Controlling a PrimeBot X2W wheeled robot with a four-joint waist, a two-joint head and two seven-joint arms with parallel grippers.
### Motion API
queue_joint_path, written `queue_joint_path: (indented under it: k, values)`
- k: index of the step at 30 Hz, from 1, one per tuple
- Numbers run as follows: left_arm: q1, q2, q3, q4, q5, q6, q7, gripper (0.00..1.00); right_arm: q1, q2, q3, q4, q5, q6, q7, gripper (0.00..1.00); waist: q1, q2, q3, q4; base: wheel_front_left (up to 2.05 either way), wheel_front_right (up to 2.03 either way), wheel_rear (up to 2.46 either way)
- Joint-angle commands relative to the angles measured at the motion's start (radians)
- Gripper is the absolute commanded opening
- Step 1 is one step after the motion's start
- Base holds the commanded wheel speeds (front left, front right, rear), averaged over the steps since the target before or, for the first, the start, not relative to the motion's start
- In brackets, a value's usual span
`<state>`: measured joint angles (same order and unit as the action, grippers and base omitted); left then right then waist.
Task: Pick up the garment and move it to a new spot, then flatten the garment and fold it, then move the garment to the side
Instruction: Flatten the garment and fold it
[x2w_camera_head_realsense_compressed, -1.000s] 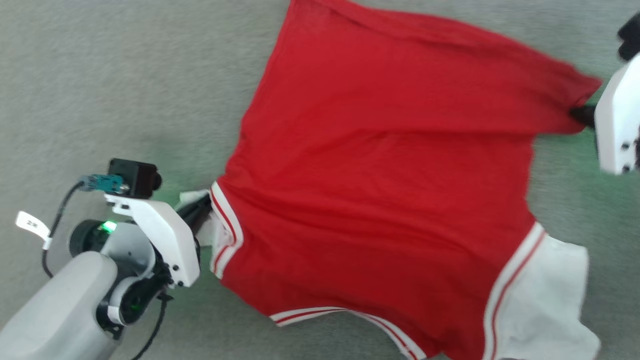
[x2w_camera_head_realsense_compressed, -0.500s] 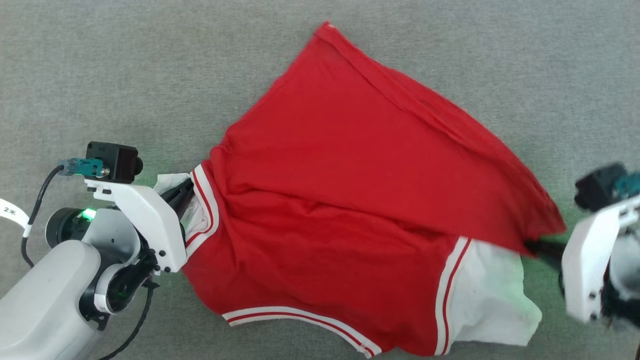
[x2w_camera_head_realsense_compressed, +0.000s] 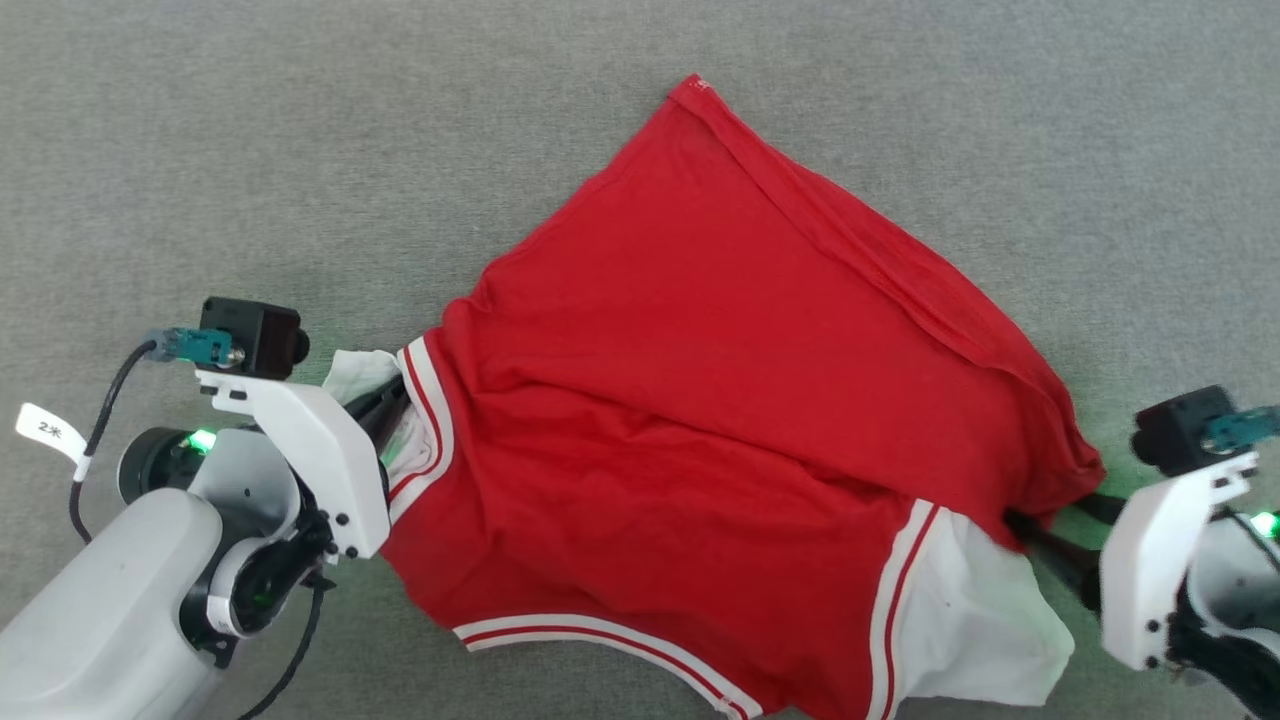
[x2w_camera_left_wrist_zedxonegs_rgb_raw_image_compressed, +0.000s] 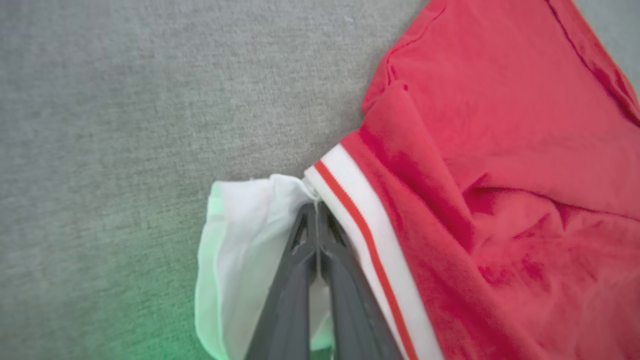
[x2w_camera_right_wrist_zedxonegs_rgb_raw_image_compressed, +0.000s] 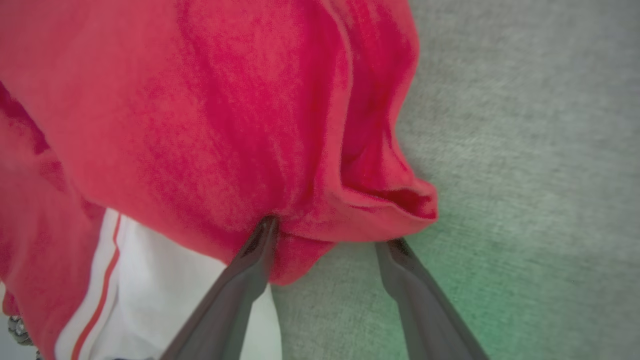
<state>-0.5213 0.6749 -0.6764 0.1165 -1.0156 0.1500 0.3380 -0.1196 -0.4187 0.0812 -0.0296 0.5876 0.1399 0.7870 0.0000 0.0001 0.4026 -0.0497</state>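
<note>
The red garment lies spread and wrinkled on the grey surface, hem corner at the top, white sleeve ends at the lower left and lower right. My left gripper is shut on the garment where the white sleeve end meets the red-and-white striped trim; its fingertips press together there. At the garment's right corner my right gripper stands open. In the right wrist view the gripper has its fingers spread, with the slack red corner of the garment lying loose between them.
Grey carpet-like surface runs all around the garment, with open room at the top and left. The other white sleeve end lies just left of my right gripper.
My right gripper has gone from shut to open, letting go of the red corner, which now lies slack. The left gripper keeps its hold on the sleeve. The head view has shifted.
</note>
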Motion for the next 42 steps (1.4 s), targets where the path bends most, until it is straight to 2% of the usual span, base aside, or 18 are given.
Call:
queue_joint_path:
  k: [1, 4, 8, 11, 14, 17, 21, 34, 36, 42]
  values:
    - [0.024, -0.002, -0.009, 0.007, -0.013, -0.003, 0.001, 0.0, 0.011, -0.021, -0.015, 0.021, -0.007, -0.016, 0.007, 1.0, 0.0, -0.0001, -0.008, 0.005, 0.0, 0.0, 0.0]
    - [0.034, 0.002, -0.006, 0.005, -0.017, -0.001, -0.005, 0.0, 0.029, -0.043, -0.049, -0.085, 0.004, -0.012, 0.022, 1.0, 0.0, -0.0001, -0.018, 0.011, 0.0, 0.0, 0.0]
    - [0.042, 0.001, -0.003, -0.002, -0.018, 0.004, -0.012, 0.0, 0.029, -0.04, -0.109, -0.239, 0.006, -0.009, 0.046, 1.0, 0.0, -0.0001, -0.022, 0.023, 0.0, 0.0, 0.0]
    - [0.034, -0.008, -0.01, -0.006, -0.014, -0.001, -0.01, 0.0, 0.0, -0.025, -0.141, -0.31, -0.005, -0.009, 0.058, 1.0, 0.0, -0.0001, -0.02, 0.04, 0.0, 0.0, 0.0]
    - [0.022, -0.017, -0.016, -0.007, -0.007, -0.008, -0.011, 0.0, -0.065, -0.012, -0.145, -0.34, -0.026, -0.009, 0.038, 1.0, 0.0, -0.0001, -0.012, 0.063, 0.0, 0.0, 0.0]
    - [0.005, -0.032, -0.023, -0.003, 0.002, -0.013, -0.01, 0.0, -0.153, -0.015, -0.103, -0.314, -0.049, -0.009, 0.012, 1.0, 0.0, -0.0001, -0.002, 0.094, 0.0, 0.0, 0.0]
    - [-0.022, -0.062, -0.039, 0.008, 0.007, -0.023, -0.008, 0.0, -0.297, -0.029, -0.02, -0.213, -0.052, -0.009, -0.03, 1.0, 0.0, -0.0001, 0.01, 0.147, 0.0, 0.0, 0.0]
    - [-0.106, -0.192, -0.103, 0.095, 0.03, -0.089, -0.021, 0.0, -0.732, -0.087, 0.286, 0.301, -0.015, -0.009, -0.084, 1.0, 0.0, -0.0001, 0.051, 0.327, 0.0, 0.0, 0.0]
    - [-0.119, -0.214, -0.111, 0.122, 0.029, -0.108, -0.028, 0.0, -0.804, -0.09, 0.356, 0.412, -0.002, -0.009, -0.068, 1.0, 0.0, -0.0001, 0.06, 0.358, 0.0, 0.0, 0.0]
    - [-0.129, -0.24, -0.117, 0.164, 0.027, -0.125, -0.04, 0.0, -0.891, -0.095, 0.49, 0.568, 0.029, -0.009, 0.004, 1.0, 0.0, -0.0001, 0.072, 0.392, 0.0, 0.0, 0.0]
